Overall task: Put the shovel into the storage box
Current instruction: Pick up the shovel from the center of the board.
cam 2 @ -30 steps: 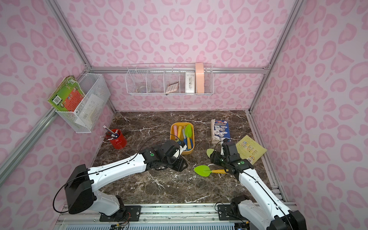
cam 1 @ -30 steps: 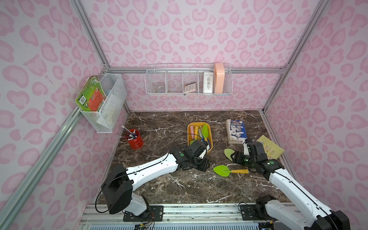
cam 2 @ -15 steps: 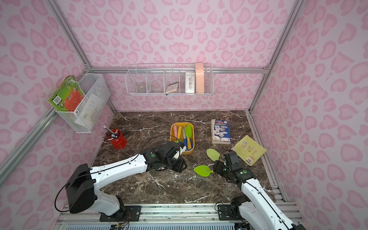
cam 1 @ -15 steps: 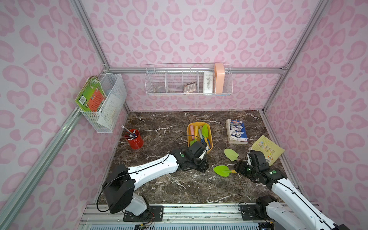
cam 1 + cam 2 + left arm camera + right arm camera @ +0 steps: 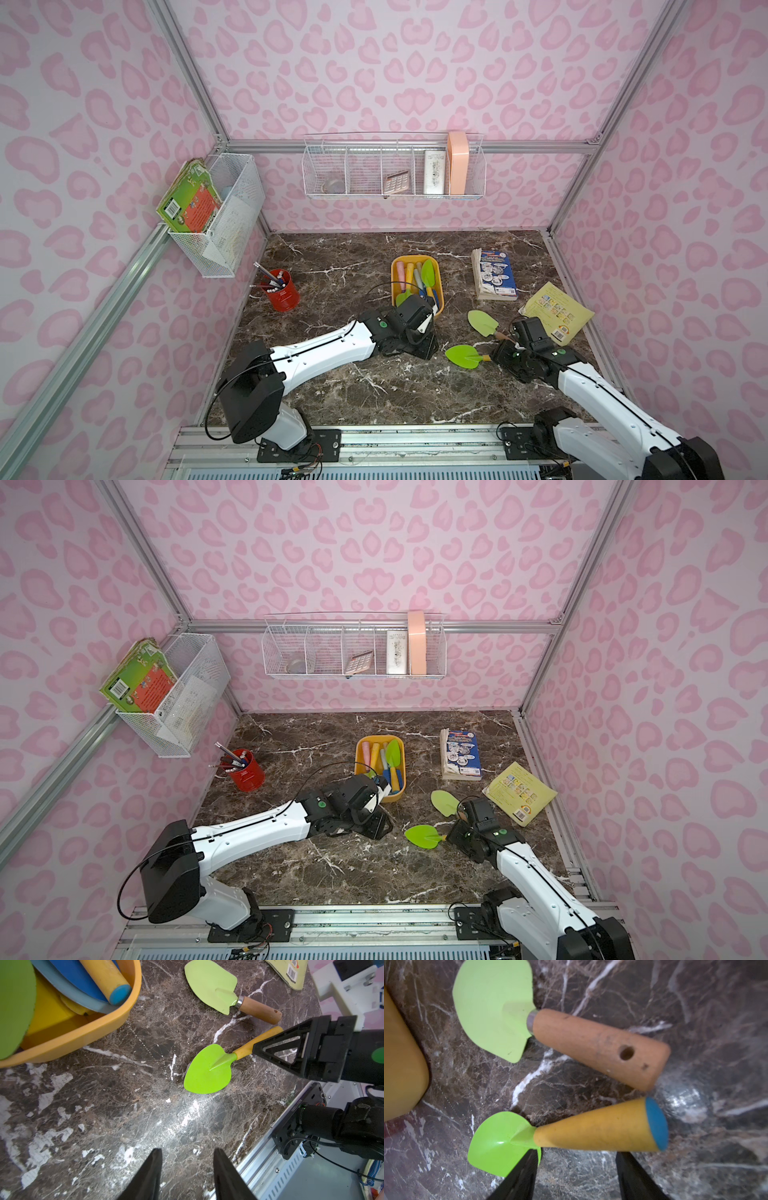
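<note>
Low over the front of the marble-patterned table (image 5: 374, 399), the right gripper (image 5: 577, 1153) has its jaws standing apart with nothing between them. The yellow, blue-capped handle of the bright green shovel (image 5: 207, 1072) lies just past the fingertips. In the left wrist view one black finger (image 5: 258, 1049) crosses in front of that handle, but whether they touch cannot be told.

The shovel lies flat on the table in both top views (image 5: 463, 356) (image 5: 424, 836), outside the storage box, with its blade towards the left arm. Beside the blade, the left gripper (image 5: 187, 1151) points down at bare table, its jaws parted a moderate way and empty.

Just behind the bright green shovel lies a pale green shovel (image 5: 482, 322) with a wooden handle. It is also on the table, near the first but not touching it.

Farther back sits the storage box (image 5: 394, 282), a yellow-orange tub already holding several coloured tools. Its near end is partly hidden by the left wrist. Level with the box, a red pen cup (image 5: 282, 295) stands near the left wall. On the other side, a book (image 5: 494, 274) and a yellow booklet (image 5: 557, 309) lie flat near the right wall.

On the walls hang two white wire baskets, one at the left (image 5: 224, 224) holding a green book and one across the back (image 5: 395, 170).
</note>
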`<state>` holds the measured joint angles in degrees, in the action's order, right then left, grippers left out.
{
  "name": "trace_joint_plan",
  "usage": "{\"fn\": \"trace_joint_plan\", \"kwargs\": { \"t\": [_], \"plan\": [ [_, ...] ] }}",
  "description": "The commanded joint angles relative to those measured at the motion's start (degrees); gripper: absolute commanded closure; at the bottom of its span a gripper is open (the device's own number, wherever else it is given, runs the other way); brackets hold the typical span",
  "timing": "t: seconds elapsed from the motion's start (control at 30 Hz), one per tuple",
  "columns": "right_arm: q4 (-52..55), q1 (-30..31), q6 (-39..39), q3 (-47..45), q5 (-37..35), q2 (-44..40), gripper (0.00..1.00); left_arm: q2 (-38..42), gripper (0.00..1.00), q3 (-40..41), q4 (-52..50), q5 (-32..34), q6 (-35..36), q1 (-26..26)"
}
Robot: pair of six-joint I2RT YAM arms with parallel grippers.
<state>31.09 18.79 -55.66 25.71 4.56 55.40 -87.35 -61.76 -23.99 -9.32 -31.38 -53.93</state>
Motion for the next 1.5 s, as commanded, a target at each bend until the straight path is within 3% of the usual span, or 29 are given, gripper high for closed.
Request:
{"fn": "trace_joint_plan", "kwargs": {
  "t": [0.0,0.33,0.63,1.27,1.47],
  "plan": [
    [0.07,-0.07,-3.2,1.45,-1.88,2.69,0.38,0.38,0.54,0.6,0.68,0.47,-0.44,-0.03],
    [-0.53,-0.32,-3.4,5.44,0.99,13.6,0.4,0.97,0.55,1.82,1.2,0.99,-1.09,-0.03],
    [-1.91,-0.36,-3.32,5.71,1.89,14.19,0.45,1.05,0.55,2.17,0.98,1.74,-1.23,-0.01],
    [-5.37,0.09,-2.46,4.98,5.46,13.98,0.78,0.97,0.55,1.73,0.26,2.81,-1.68,-0.03],
    [-5.02,0.8,-0.36,7.63,4.29,12.38,0.82,1.97,0.55,1.8,-1.07,3.47,-3.96,2.1]
  ]
}}
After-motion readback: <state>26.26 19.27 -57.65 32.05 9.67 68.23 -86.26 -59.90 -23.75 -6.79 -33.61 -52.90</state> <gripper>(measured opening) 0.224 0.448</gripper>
